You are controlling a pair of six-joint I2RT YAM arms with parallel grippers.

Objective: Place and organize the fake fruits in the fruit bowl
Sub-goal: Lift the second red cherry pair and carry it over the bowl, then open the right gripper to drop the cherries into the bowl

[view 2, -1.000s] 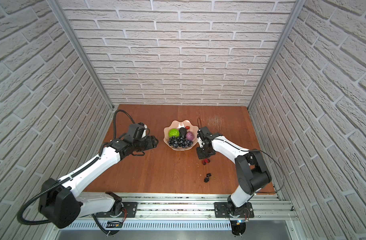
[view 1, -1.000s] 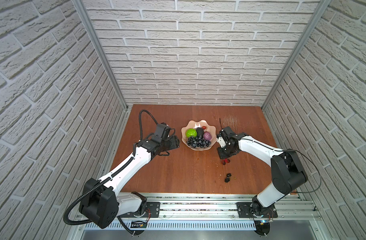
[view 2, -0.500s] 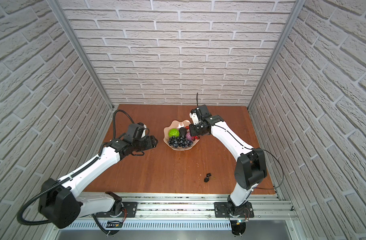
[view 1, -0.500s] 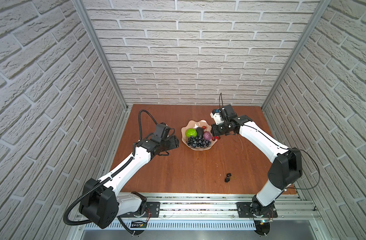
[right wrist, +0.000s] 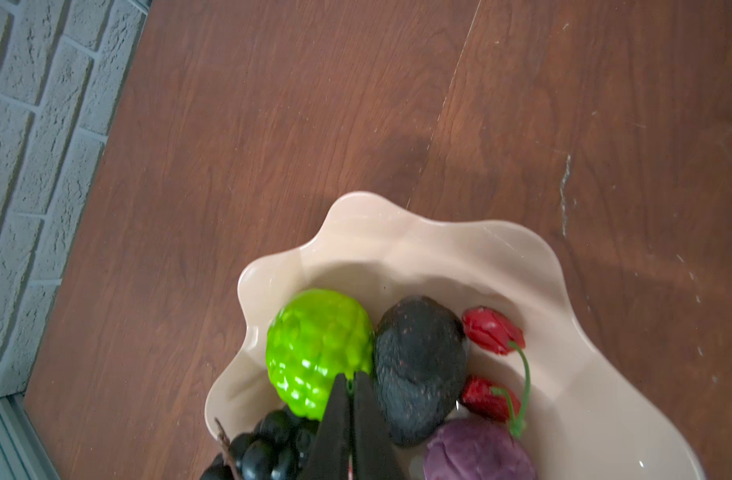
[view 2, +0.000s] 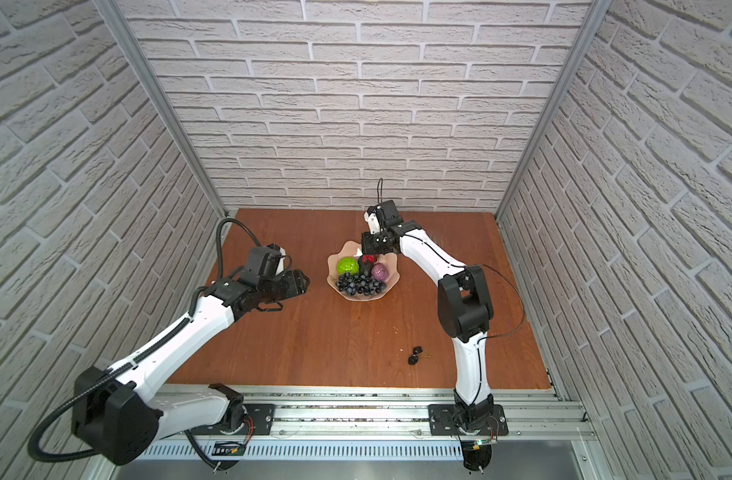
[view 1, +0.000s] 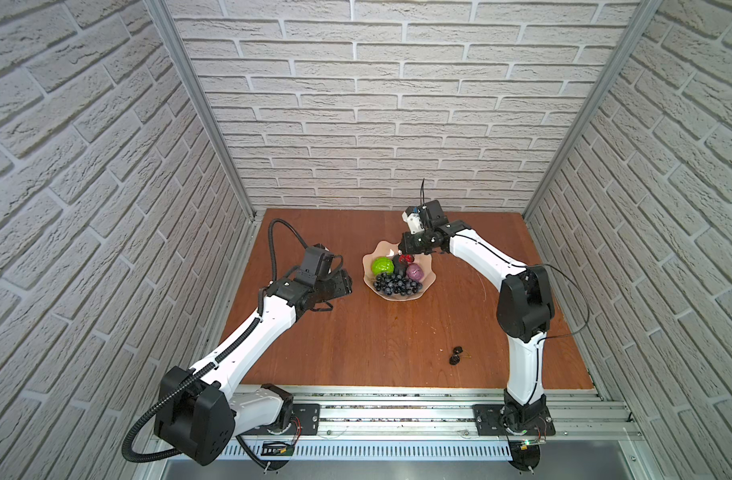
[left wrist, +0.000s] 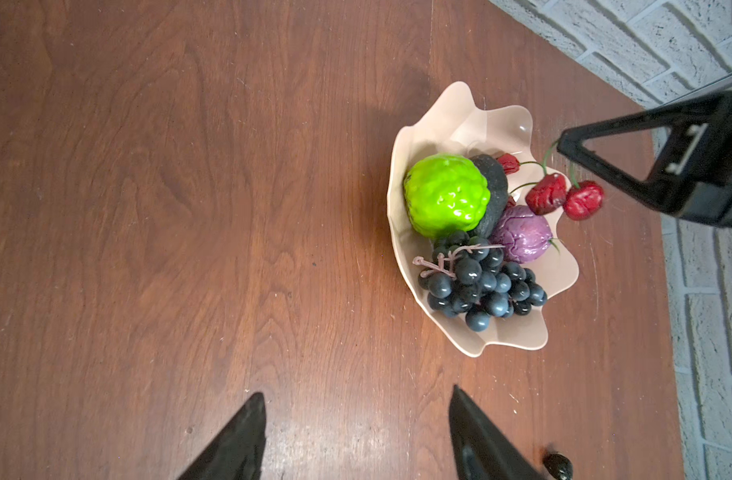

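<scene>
Here, wrinkled red fruits (left wrist: 546, 194) (scalloped bowl (left wrist: 520, 334))

A robot lab cell: faux-brick panels (view 1: 377, 104) on aluminium posts (view 1: 201, 104) box in a wooden tabletop (view 1: 377, 332) and mounting rail (view 1: 397, 409).

A brown wooden tabletop (view 1: 368, 332), white brick walls (view 1: 377, 104) around it, metal rail (view 1: 397, 409) in front

strawberries (left wrist: 544, 194) lifted over bowl (left wrist: 518, 337), seemingly by stems
</scene>
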